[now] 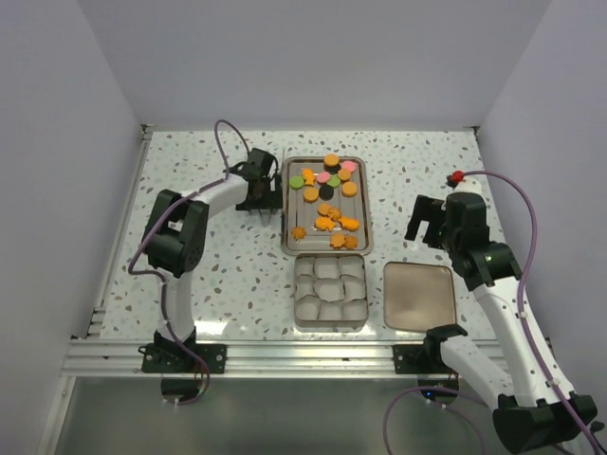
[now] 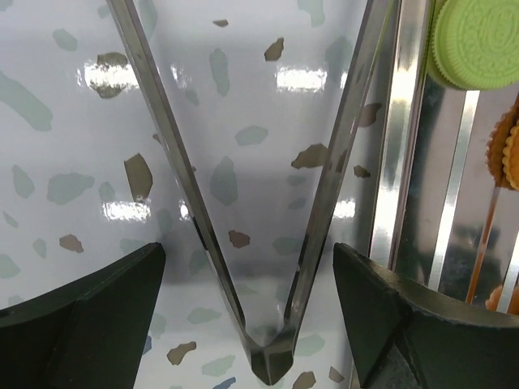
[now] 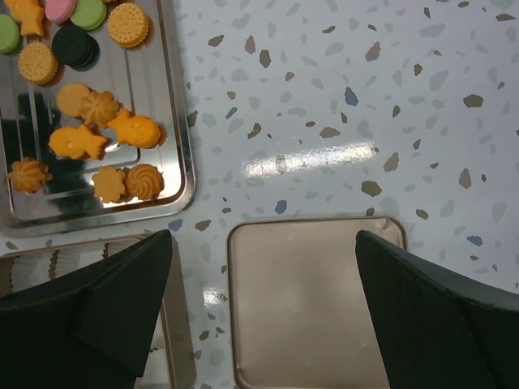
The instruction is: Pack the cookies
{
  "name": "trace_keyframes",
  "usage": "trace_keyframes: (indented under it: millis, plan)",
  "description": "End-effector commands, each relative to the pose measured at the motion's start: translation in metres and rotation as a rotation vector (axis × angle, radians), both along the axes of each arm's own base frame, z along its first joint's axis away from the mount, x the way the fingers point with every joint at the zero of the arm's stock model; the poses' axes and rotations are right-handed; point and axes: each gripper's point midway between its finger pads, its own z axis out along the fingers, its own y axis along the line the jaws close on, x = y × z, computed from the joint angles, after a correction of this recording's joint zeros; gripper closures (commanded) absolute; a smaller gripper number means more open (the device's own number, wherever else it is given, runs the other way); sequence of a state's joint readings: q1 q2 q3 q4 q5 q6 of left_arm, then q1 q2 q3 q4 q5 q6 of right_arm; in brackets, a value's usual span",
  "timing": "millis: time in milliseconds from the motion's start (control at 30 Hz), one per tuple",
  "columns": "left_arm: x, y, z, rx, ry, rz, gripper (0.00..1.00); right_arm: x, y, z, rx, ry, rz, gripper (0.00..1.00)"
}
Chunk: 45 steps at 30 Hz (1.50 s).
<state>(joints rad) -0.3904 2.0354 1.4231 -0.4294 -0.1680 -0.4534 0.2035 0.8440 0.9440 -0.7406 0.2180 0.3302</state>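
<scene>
The speckled bench (image 1: 190, 190) carries everything. At its middle lies a steel tray (image 1: 360, 207). Touching the tray's near edge is a metal box (image 1: 296, 290) filled with pale paper cups (image 1: 330, 289). The box's flat lid (image 1: 418, 296) lies just beside it on the right.

The left hand (image 1: 260, 201) hangs over the bench close to the tray's left rim. Its two dark fingers stand well apart, with a pair of metal tongs (image 2: 268, 361) between them. The tongs are spread in a V, their bend nearest the wrist. I cannot tell whether the fingers press on them.

The right hand (image 1: 424, 220) is well to the right of the tray. Its fingers are spread wide with nothing between them; its wrist camera looks down on the lid and bare bench.

The cookies (image 1: 325, 192) all lie on the tray. Orange star, flower and fish shapes sit toward the near end. Round orange, green, pink and black ones sit farther back. One green cookie (image 2: 478, 40) lies just inside the left rim, near the right arm of the tongs.
</scene>
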Motion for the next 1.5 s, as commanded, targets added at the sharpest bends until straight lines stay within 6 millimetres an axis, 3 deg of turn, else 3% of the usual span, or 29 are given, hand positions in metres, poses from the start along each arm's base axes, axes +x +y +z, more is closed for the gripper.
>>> trace_keyframes:
  millis: [0, 167, 200, 433, 667, 767, 867, 1133, 1300, 1467]
  plan:
    - [0.018, -0.002, 0.001, -0.026, -0.025, 0.019, 0.10, 0.001, -0.002, 0.005, -0.023, -0.021, 0.010, 0.01]
    - [0.026, -0.002, -0.011, -0.011, -0.003, 0.020, 0.09, 0.000, -0.003, 0.002, -0.023, -0.014, 0.001, 0.01]
    - [0.021, 0.003, -0.023, 0.020, 0.040, 0.029, 0.09, 0.000, -0.003, 0.002, -0.021, -0.012, -0.001, 0.01]
    - [0.024, 0.009, -0.045, 0.074, 0.113, 0.053, 0.09, 0.001, -0.002, -0.001, -0.011, -0.008, -0.005, 0.01]
    - [0.024, 0.012, -0.047, 0.053, 0.133, 0.064, 0.24, 0.000, -0.001, -0.001, -0.005, -0.012, -0.003, 0.01]
    - [0.027, 0.013, -0.034, 0.045, 0.110, 0.061, 0.29, 0.000, 0.002, 0.000, 0.006, -0.016, 0.012, 0.01]
    - [0.035, 0.015, -0.007, 0.034, 0.054, 0.057, 0.32, 0.001, 0.006, -0.001, 0.020, -0.015, 0.028, 0.01]
    - [0.052, 0.009, 0.084, -0.060, -0.103, -0.008, 0.38, 0.012, 0.031, 0.004, 0.109, -0.021, 0.116, 0.01]
    - [0.045, 0.002, 0.129, -0.113, -0.166, -0.060, 0.38, 0.019, 0.045, 0.009, 0.172, -0.014, 0.145, 0.01]
    - [0.031, 0.001, 0.159, -0.140, -0.201, -0.093, 0.40, 0.031, 0.071, 0.023, 0.281, -0.020, 0.229, 0.02]
